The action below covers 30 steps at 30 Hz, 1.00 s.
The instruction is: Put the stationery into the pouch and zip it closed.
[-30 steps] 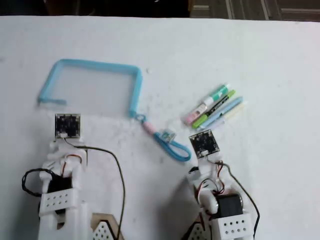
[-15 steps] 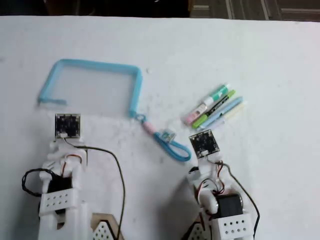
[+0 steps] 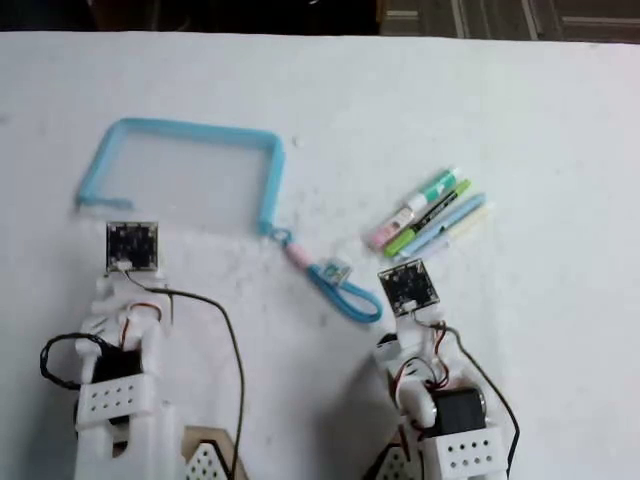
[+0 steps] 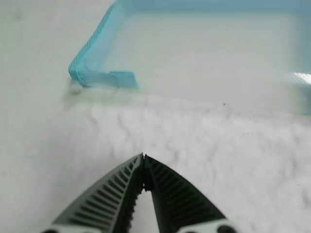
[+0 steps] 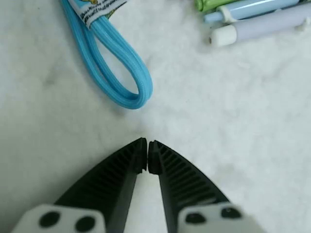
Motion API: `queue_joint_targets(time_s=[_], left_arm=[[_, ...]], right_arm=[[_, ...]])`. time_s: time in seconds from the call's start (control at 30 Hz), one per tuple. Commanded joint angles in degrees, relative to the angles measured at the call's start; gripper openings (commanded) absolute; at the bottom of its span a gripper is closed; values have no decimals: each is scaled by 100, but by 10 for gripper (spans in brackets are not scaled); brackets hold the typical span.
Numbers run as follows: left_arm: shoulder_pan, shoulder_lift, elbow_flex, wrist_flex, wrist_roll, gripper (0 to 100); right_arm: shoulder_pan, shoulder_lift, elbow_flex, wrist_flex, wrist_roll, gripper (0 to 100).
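The clear, blue-edged pouch [image 3: 190, 185] lies flat on the white tabletop [image 3: 540, 120] in the upper left of the high view, its blue wrist strap [image 3: 345, 290] trailing toward centre. The bundle of pens [image 3: 430, 212] lies right of centre, outside the pouch. The left pincer [image 4: 144, 160] and right pincer [image 5: 147, 145] are both pinched together, holding nothing.

pouch [image 4: 102, 77] cut off, pens [image 5: 262, 22] cut off
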Motion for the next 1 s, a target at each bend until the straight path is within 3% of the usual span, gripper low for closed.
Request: queue_joint_targets(time_s=[0.0, 0.2, 0.4, 0.5, 0.57, 0.7, 0.83, 0.97], left_arm=[[22, -101, -580, 70, 18, 24], [40, -101, -1864, 1354, 105, 24], [567, -75, -3868, 3341, 1495, 24], [760, -66, -4475, 3947, 1960, 24], [752, -66, -4651, 4158, 2013, 24], [743, -57, -4448, 4387, 1987, 24], [576, -92, -4009, 4281, 1767, 24], [233, -92, -3912, 4281, 1459, 24]], right_arm=[[40, -40, 44, 13, 26, 18], [4, -40, 44, 13, 9, 18], [-321, -40, 44, 13, 0, 18], [-435, -57, 44, -40, 70, 18], [-418, -48, 44, -356, 721, 18], [-101, -31, -404, -778, 2743, 17], [4, 198, -1767, -787, 2998, 17], [-391, 1982, -3051, -497, 3244, 24]])
